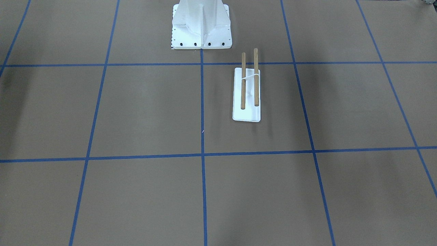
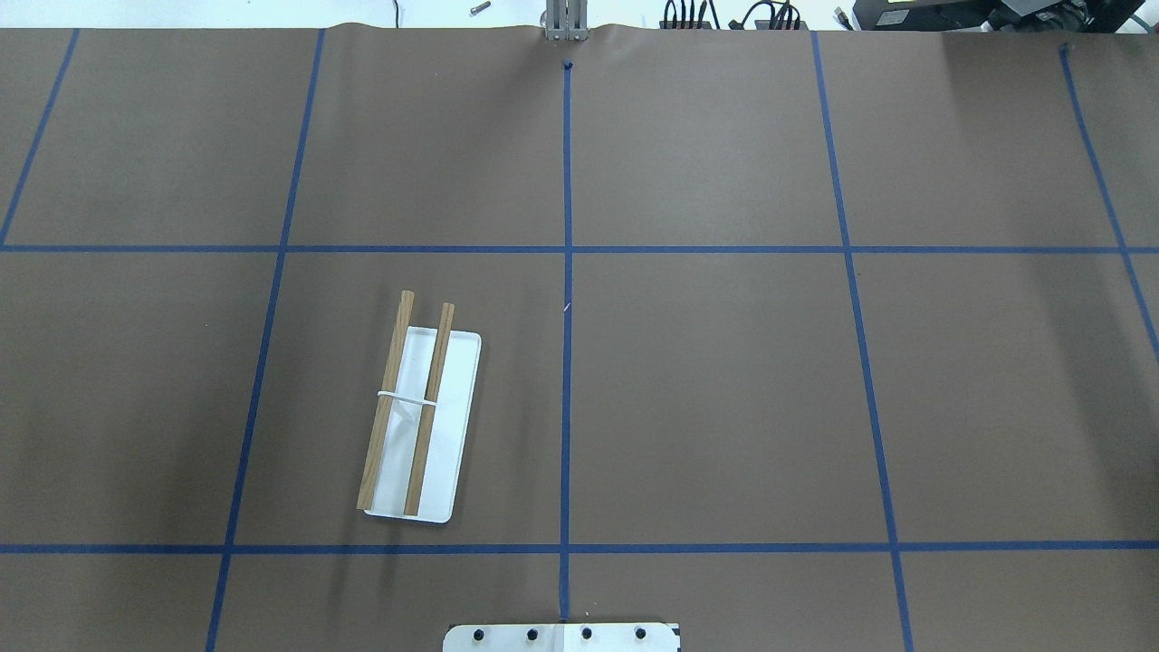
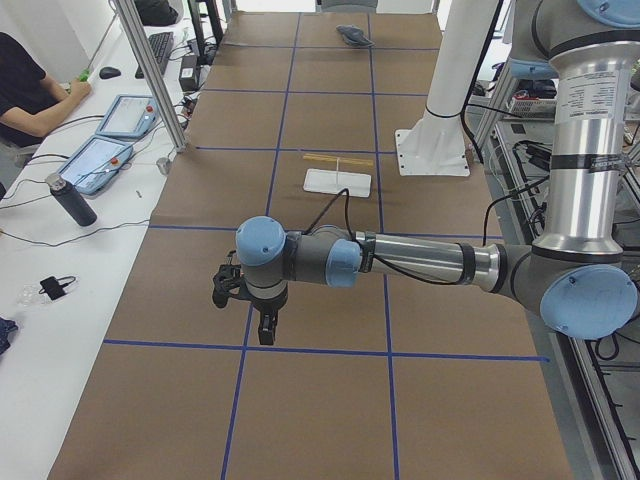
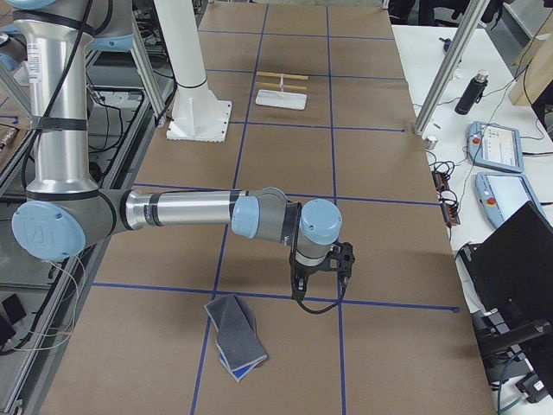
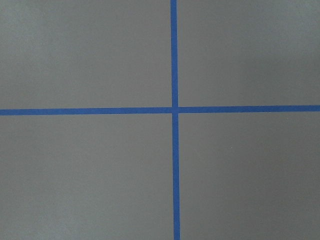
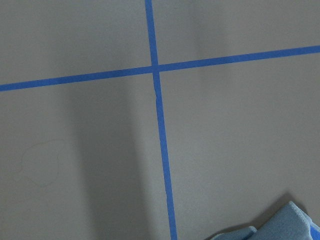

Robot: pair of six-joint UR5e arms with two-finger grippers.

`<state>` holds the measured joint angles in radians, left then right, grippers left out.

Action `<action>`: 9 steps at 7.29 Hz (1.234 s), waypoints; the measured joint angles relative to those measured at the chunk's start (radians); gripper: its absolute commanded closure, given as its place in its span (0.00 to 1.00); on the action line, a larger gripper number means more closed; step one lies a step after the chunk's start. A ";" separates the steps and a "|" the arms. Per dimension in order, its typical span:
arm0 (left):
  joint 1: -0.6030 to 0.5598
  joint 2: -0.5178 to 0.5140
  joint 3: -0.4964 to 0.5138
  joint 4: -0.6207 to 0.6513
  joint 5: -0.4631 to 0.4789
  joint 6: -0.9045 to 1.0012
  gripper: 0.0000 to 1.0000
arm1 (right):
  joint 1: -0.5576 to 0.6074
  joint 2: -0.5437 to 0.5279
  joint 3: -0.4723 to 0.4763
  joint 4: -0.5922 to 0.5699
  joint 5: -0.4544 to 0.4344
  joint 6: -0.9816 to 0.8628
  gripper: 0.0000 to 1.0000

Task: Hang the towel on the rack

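Observation:
The rack [image 2: 450, 426] stands on the table on my left side, with a white base and two brown dowels; it also shows in the front view [image 1: 247, 112] and far off in both side views [image 3: 338, 181] [image 4: 281, 99]. The towel [image 4: 235, 333] lies folded on the table, grey side up with a blue edge showing, near my right gripper [image 4: 320, 289]; a blue corner shows in the right wrist view [image 6: 282, 224]. My left gripper [image 3: 244, 317] hangs over bare table at the other end. I cannot tell whether either gripper is open or shut.
The large white bolted pedestal mount [image 1: 201, 30] stands at the table's robot side, near the rack. Blue tape lines [image 2: 567, 272] grid the brown table. An operator [image 3: 25, 90], tablets and a bottle are on the side bench.

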<state>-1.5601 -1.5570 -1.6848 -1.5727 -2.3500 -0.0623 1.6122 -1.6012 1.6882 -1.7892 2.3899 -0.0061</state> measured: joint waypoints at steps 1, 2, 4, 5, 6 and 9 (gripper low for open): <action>0.000 0.000 -0.003 -0.001 -0.001 0.000 0.01 | 0.000 0.002 0.001 0.000 0.000 0.000 0.00; 0.000 0.000 -0.003 -0.001 0.000 0.002 0.01 | 0.000 0.004 0.001 0.000 0.000 0.000 0.00; 0.000 0.000 -0.007 0.001 0.004 0.000 0.01 | 0.000 0.008 0.004 0.002 -0.001 -0.001 0.00; -0.001 0.000 -0.013 0.002 0.005 0.001 0.01 | 0.000 0.008 0.008 0.002 -0.002 0.000 0.00; -0.001 0.000 -0.014 0.002 0.006 0.001 0.01 | 0.000 0.011 0.017 0.002 -0.004 0.000 0.00; 0.001 0.006 -0.012 -0.002 0.006 0.003 0.01 | 0.001 0.009 0.070 0.002 -0.001 0.000 0.00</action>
<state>-1.5591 -1.5507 -1.6970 -1.5742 -2.3439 -0.0596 1.6132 -1.5924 1.7585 -1.7877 2.3886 -0.0061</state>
